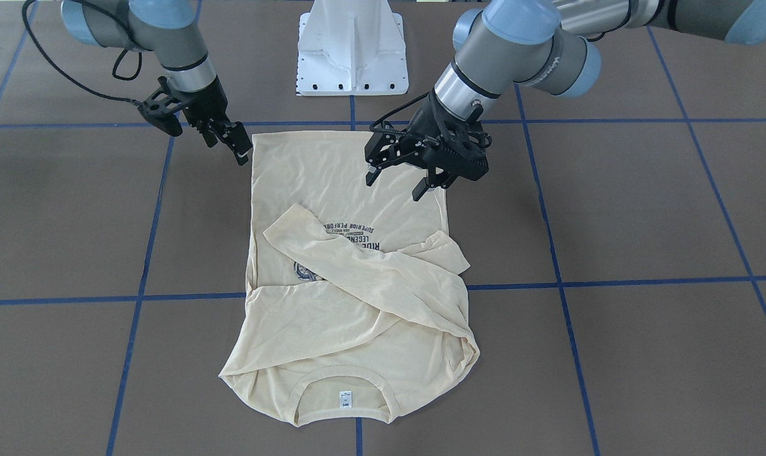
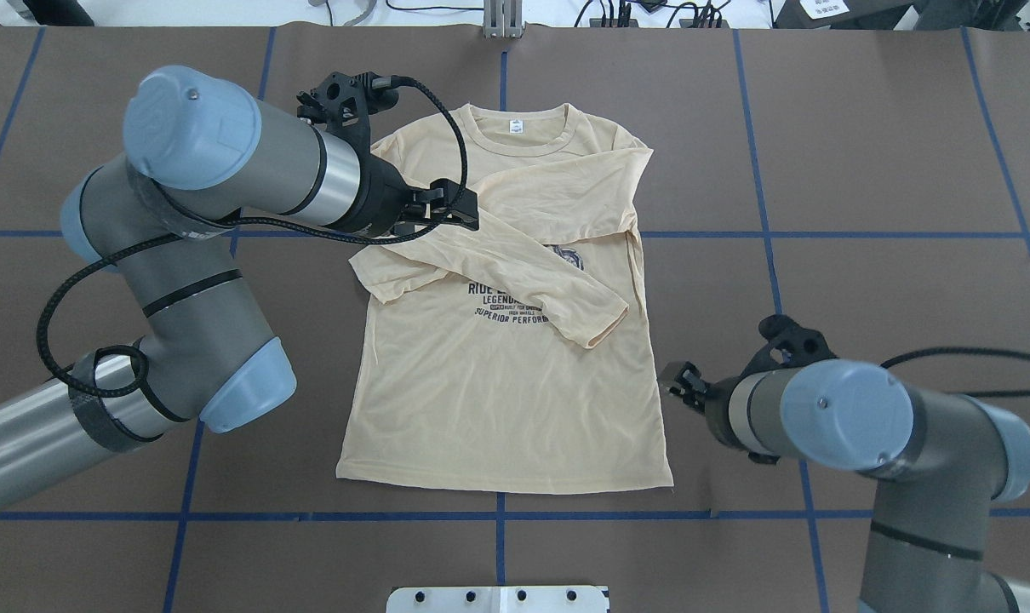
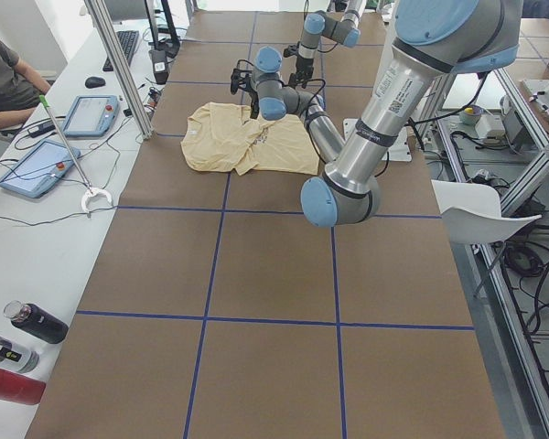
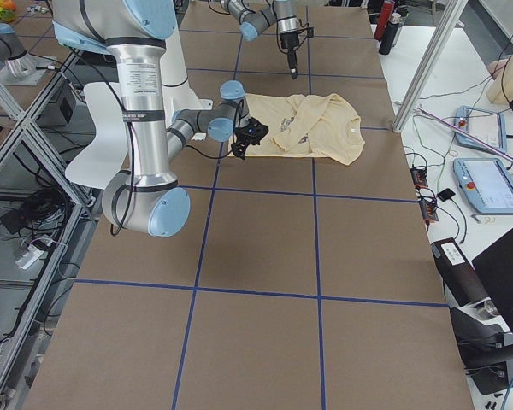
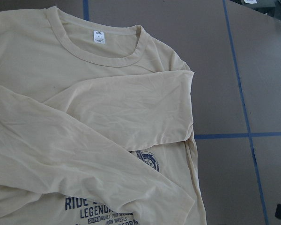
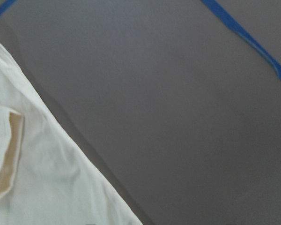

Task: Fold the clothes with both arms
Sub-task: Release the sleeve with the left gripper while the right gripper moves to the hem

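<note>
Shirt: pale cream-yellow long-sleeved cotton T-shirt (image 2: pixel 498 400), flat, sleeves crossed over the chest.
Left gripper (image 1: pixel 394 185): fingers spread, empty, above the shirt.
Right gripper (image 1: pixel 231 149): fingers apart, empty, beside the shirt's hem corner.

I had flat, even light from above on every view. In the front-facing view the left arm (image 1: pixel 516 57) threw only a soft-edged shadow on the table (image 1: pixel 642 209), toward 3 o'clock from centre. My left wrist view was sharp, and the shirt (image 5: pixel 107 117) print read cleanly at 6 o'clock. The right wrist view was soft, with cloth washed near white at 8 o'clock and the tape line (image 6: pixel 253 42) fuzzy at 1 o'clock.
</note>
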